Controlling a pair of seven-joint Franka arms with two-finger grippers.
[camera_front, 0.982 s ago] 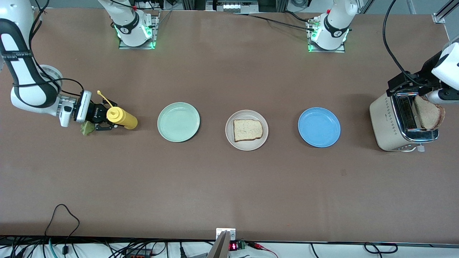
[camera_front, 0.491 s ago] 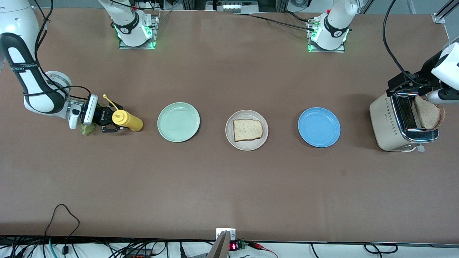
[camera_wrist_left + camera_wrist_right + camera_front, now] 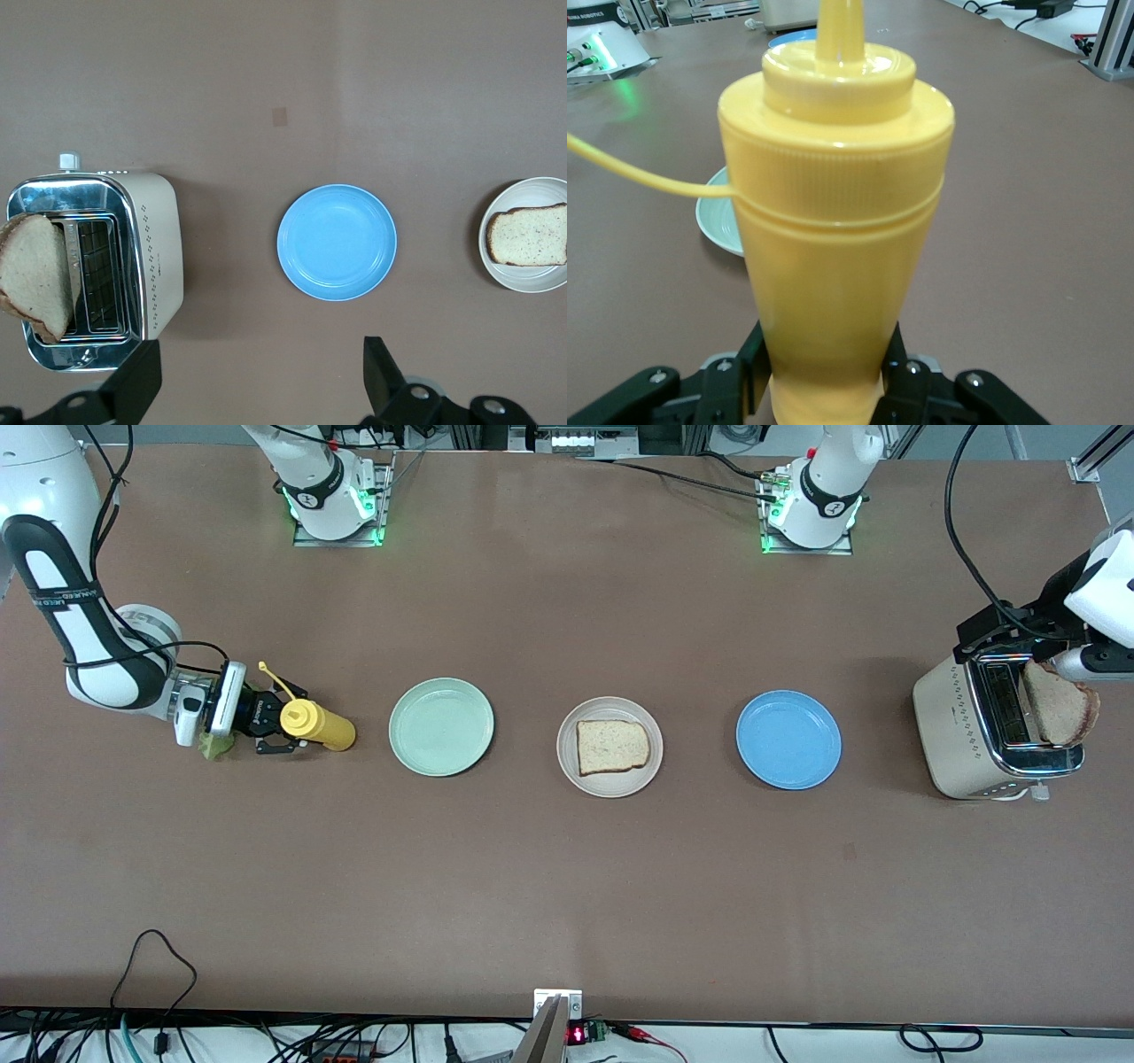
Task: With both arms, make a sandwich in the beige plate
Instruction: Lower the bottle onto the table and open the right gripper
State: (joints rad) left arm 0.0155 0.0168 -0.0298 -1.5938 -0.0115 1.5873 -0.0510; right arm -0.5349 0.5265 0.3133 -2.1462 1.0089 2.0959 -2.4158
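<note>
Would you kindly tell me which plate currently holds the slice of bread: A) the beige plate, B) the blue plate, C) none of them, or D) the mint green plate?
A: the bread slice lies flat on the beige plate, which sits in the row between two plates with nothing on them.

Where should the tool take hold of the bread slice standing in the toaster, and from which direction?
Judging by its pose, grip the bread slice at its upper crust edge, coming down from above. It stands upright in the toaster slot with only its upper part exposed, so the fingers can close on its two flat faces.
</note>
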